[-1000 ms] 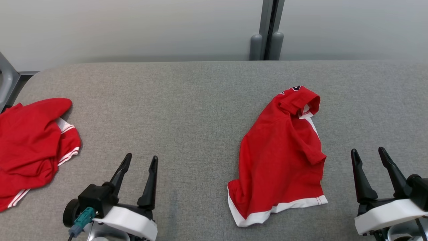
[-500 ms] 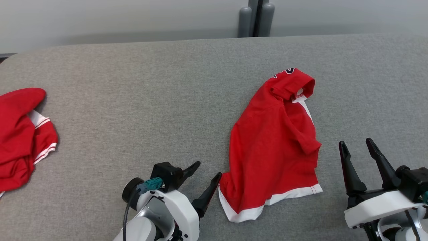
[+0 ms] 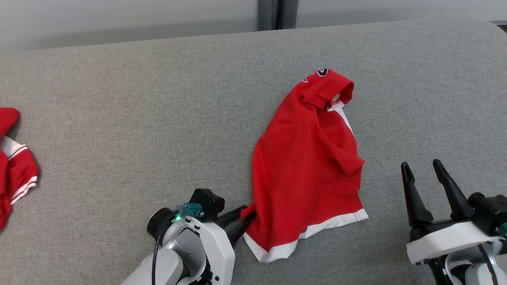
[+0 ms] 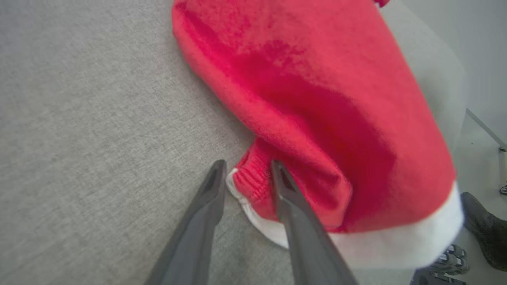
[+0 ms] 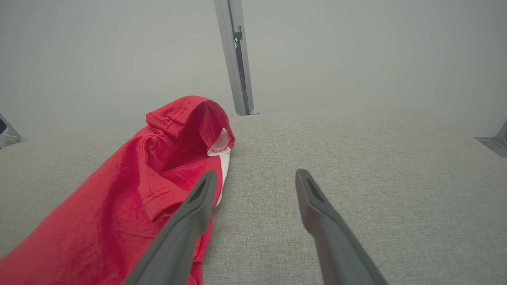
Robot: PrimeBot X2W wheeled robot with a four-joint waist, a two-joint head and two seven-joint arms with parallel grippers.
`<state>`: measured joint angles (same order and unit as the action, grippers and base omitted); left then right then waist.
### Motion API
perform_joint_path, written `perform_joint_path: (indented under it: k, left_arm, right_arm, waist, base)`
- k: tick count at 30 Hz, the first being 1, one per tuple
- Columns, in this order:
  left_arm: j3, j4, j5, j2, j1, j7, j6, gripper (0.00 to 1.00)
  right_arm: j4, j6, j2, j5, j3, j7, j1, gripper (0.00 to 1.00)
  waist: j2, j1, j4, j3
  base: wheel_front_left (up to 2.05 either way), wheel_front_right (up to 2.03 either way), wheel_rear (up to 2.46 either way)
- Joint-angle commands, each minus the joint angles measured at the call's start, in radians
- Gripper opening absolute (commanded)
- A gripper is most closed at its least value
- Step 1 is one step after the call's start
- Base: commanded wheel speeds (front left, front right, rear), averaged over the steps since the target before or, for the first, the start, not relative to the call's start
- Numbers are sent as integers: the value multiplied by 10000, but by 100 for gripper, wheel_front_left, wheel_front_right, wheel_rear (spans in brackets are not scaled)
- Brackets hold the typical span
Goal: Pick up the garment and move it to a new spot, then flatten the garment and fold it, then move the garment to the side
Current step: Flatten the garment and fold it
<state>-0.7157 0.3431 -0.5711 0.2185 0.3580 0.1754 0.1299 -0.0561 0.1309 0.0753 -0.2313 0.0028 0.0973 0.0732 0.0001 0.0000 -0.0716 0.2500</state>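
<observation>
Left wrist view: my left end effector point(image 4: 247, 164) narrow around garment point(image 4: 317, 99) hem corner, can't tell if gripping; right end effector point(image 3: 420, 163) wide, empty. Pickup pending; flatten, fold remain.

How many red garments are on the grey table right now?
2. A red shirt lies right of centre, hem corner inside the left claw; a second red garment sits far left on the table, partly cut off.

1. Here's the garment point(image 3: 305, 166): bright red, with a white band along the hem (dark markings at the far end).
2. Under it, the worktop point(image 3: 138, 118): grey, finely flecked weave.
3. And a second garment point(image 3: 23, 170): red, white striped trim.
</observation>
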Motion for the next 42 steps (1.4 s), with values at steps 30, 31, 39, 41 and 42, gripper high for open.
perform_joint_path:
  k: [30,31,39,41,42]
  left_arm:
    - [2671,-1166,-1561,376,-1845,-2802,-2401,100]
    - [2668,-1113,-1547,368,-1829,-2857,-2377,100]
    - [3014,-1297,-624,439,-1647,-4187,-2819,100]
    - [3228,-1510,-332,480,-1677,-4327,-2937,100]
    - [3354,-1634,-176,502,-1703,-4364,-2997,100]
  right_arm:
    - [60,-2,-76,20,-703,-100,-123,100]
    - [70,-2,-81,24,-696,-119,-122,100]
    - [228,-2,-66,142,-741,-141,-162,100]
    - [268,-2,-59,156,-770,-166,-205,100]
    - [285,-2,-53,183,-770,-167,-222,100]
  waist:
    - [-1,0,759,-588]
    - [-1,0,764,-606]
    - [-1,0,846,-891]
    - [-1,0,898,-1006]
    - [-1,0,925,-1065]
  base:
    - [0,0,0]
    - [0,0,0]
    - [0,0,0]
    - [0,0,0]
    - [0,0,0]
